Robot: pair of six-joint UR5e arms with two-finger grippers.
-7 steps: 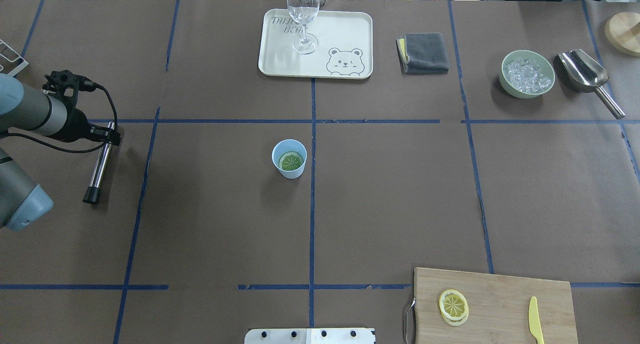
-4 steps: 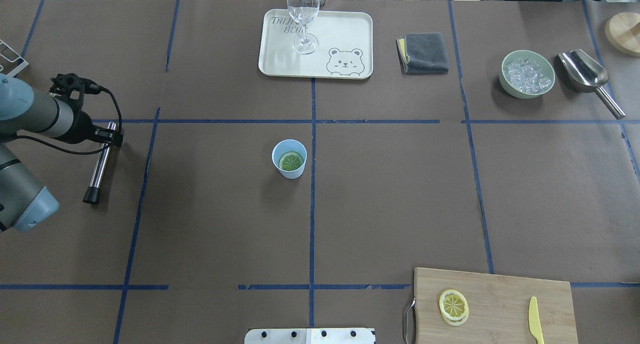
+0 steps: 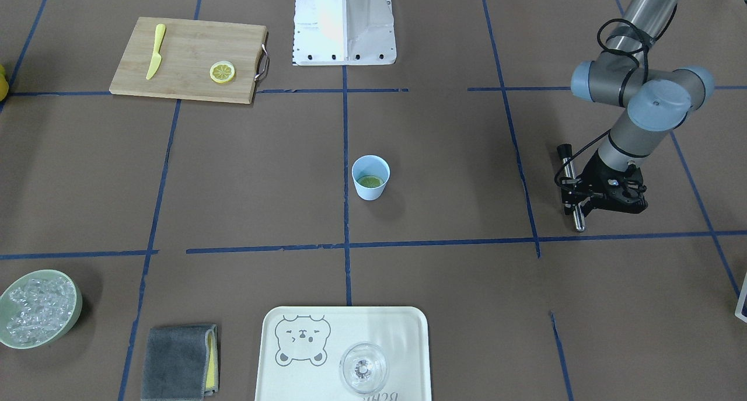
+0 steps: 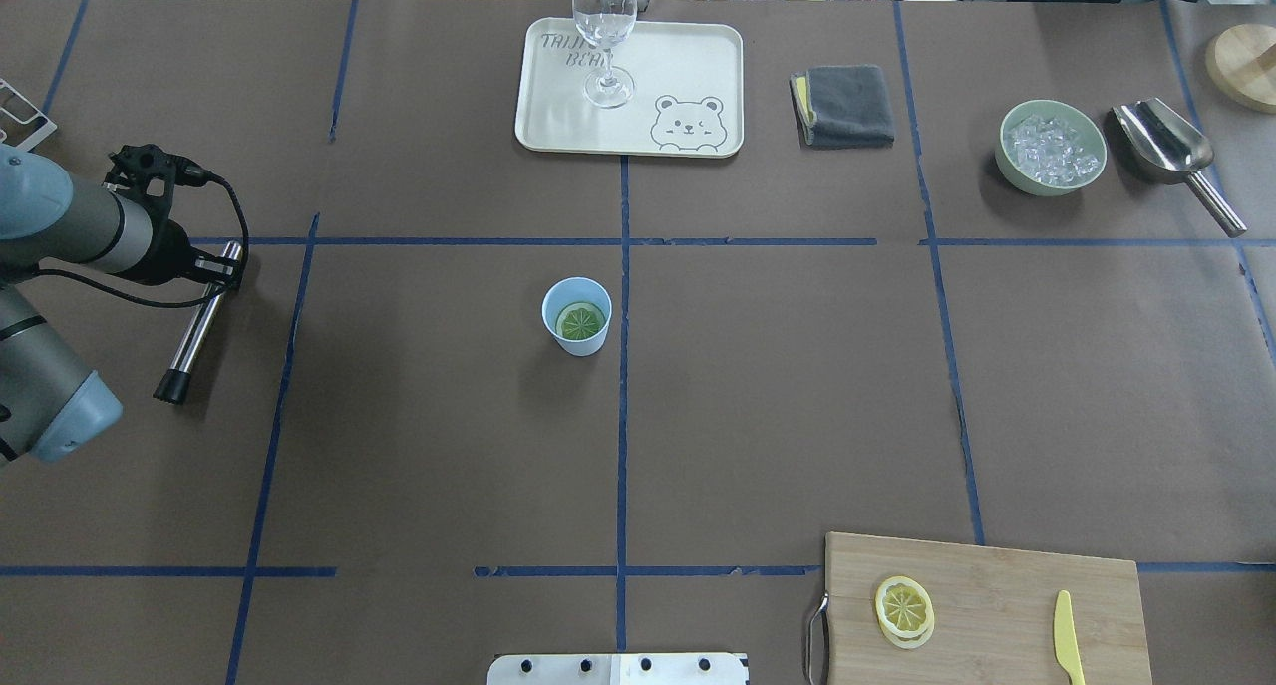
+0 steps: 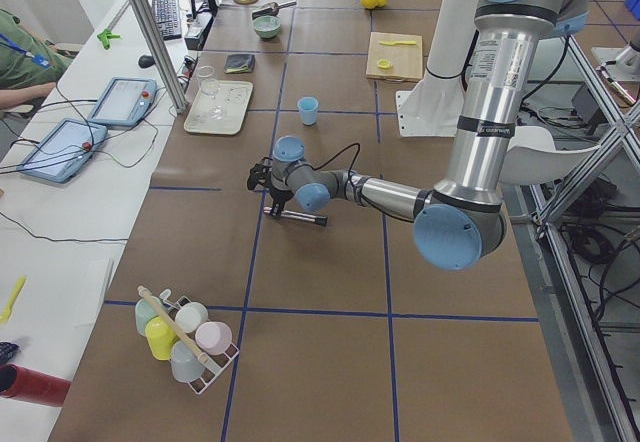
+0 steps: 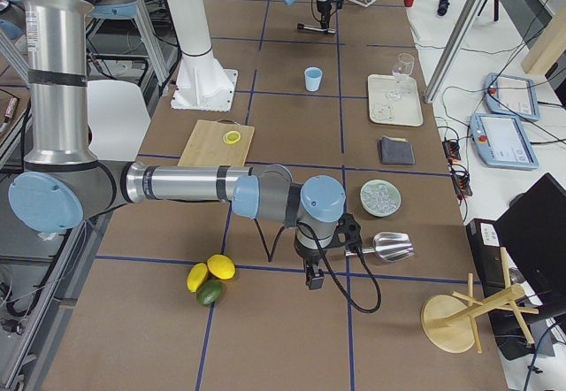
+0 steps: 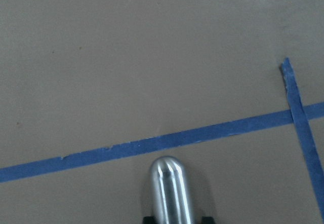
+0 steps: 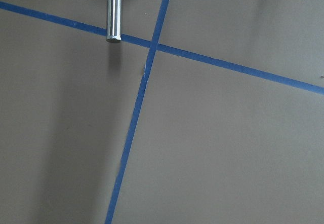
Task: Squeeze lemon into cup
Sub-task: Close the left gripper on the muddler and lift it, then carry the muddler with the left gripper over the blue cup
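The left gripper [image 4: 219, 269] is clamped on the upper end of a steel rod [image 4: 195, 331]. The rod slants down to a black tip near the table [image 4: 419, 446], though it is hard to tell if the tip touches. In the left wrist view only the rod's rounded end shows, with slivers of the dark fingers beside it at the bottom edge. The cup [image 4: 582, 347] stands upright well to the side of this gripper, near the middle of the table and just beside a blue tape line. The lemon [image 4: 581, 321] lies flat inside it, looking greenish against the blue wall; what is under it cannot be made out. Farther off, on the cutting board [image 4: 997, 595] at the robot's near right, lies a second lemon slice [image 4: 904, 606]. An edge below it hints at another slice underneath, which is unclear. A yellow knife [image 4: 1066, 647] lies apart from it, its end cut off by the frame. At the far edge a tray [image 4: 698, 57] carries a glass [image 4: 605, 27] whose rim is cropped. Beyond that are a folded cloth [image 4: 849, 105], a bowl of ice [image 4: 1002, 152] and a metal scoop [image 4: 1161, 139]. The right gripper [image 6: 310, 278] appears only in the right side view, near the scoop, so whether it is apart or together cannot be told. Its wrist view shows just the end of the scoop's handle over a tape crossing.
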